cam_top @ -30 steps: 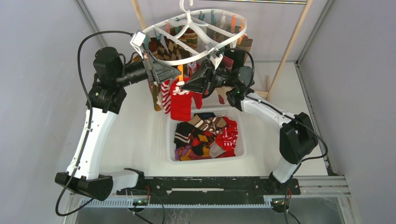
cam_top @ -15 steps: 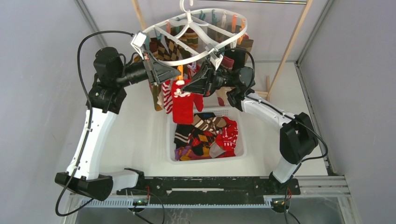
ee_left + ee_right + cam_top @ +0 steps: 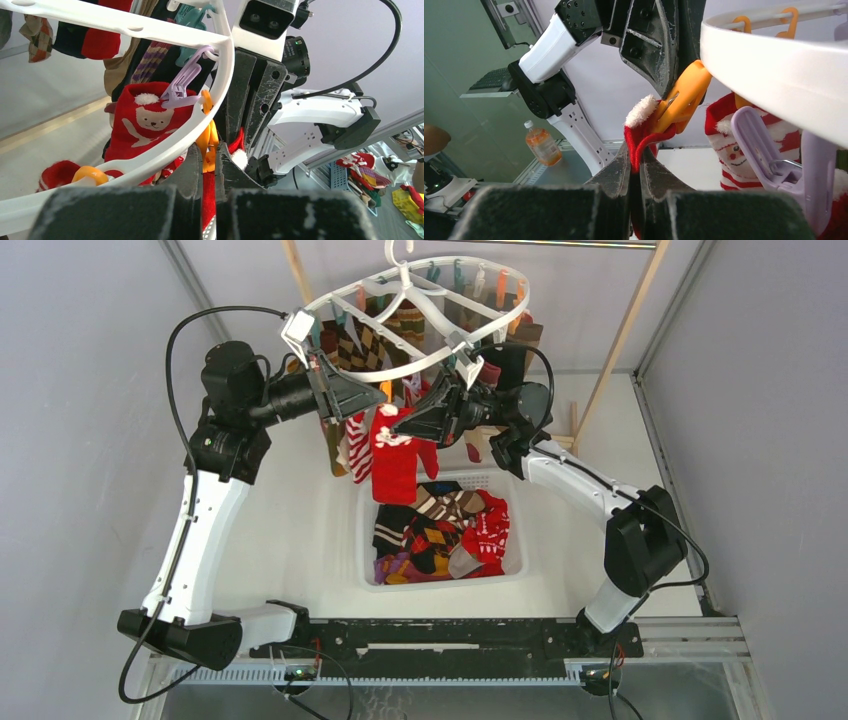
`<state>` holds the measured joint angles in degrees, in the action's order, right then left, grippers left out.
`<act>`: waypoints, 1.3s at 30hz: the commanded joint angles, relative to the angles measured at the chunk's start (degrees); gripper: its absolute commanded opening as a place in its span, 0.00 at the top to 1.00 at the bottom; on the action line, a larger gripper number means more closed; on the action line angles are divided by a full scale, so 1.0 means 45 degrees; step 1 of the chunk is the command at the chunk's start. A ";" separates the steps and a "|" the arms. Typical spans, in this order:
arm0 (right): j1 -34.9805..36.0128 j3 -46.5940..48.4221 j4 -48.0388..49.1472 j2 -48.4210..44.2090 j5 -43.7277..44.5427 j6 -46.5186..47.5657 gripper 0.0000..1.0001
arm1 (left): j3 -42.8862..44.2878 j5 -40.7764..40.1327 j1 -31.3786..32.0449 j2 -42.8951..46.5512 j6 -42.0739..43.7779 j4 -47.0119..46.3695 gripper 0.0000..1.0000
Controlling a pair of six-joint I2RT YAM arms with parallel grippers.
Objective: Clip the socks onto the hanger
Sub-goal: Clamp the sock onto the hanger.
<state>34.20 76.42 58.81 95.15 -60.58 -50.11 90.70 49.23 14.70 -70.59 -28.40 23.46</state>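
- **Top external view.** The hanger (image 3: 430, 308), a white oval rack, hangs at top centre above the table. Several socks are pegged round its rim. The left gripper (image 3: 382, 403) and the right gripper (image 3: 405, 430) meet under the near rim, tips close together. A red sock (image 3: 396, 460) hangs between them. Below it stands the white slotted basket (image 3: 445, 583), which holds a heap of loose socks (image 3: 440, 535).
- **Left wrist view.** The left gripper is clenched on an orange clip (image 3: 206, 145) that hangs from the hanger's rim, one finger on each side of it. Just beside it on the rim, a lilac clip (image 3: 182, 85) grips a face-printed sock (image 3: 142, 120). The right gripper's fingers stand directly opposite, with the red sock's white cuff at their tips.
- **Right wrist view.** The right gripper is closed on the red sock just below its fluffy white cuff and holds it upright. The cuff touches the lower end of the orange clip, which slants down from the rim between the left gripper's fingers. Whether the clip's mouth has the cuff inside cannot be told.
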 commanded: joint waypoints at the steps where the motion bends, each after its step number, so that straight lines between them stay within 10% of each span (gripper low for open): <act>1: -0.0112 0.0068 -0.0132 -0.0601 0.0445 0.0520 0.91 | 0.0241 0.0542 0.0074 0.0491 0.0257 0.0060 0.95; 3: -0.0138 0.0074 -0.0316 -0.0647 0.0482 0.0634 0.91 | 0.0236 0.0540 0.0074 0.0511 0.0257 0.0069 0.87; 11: -0.0157 0.0073 -0.1303 -0.0975 0.0758 0.1319 0.78 | 0.0319 0.0351 0.0055 0.0653 0.0295 0.0307 0.02; 24: -0.0153 -0.0060 -0.2326 -0.1389 0.0924 0.1022 0.48 | -0.1911 0.0735 -0.0332 0.1555 0.2141 0.1236 0.06; 39: 0.0063 0.0053 -0.1205 -0.0764 0.0953 -0.1109 0.45 | -0.2261 0.1617 -0.0320 0.0978 0.2150 -0.0324 0.34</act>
<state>34.13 76.03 49.15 91.33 -57.28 -51.16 81.30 54.52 13.47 -66.28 -20.34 25.82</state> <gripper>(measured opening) 0.546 0.722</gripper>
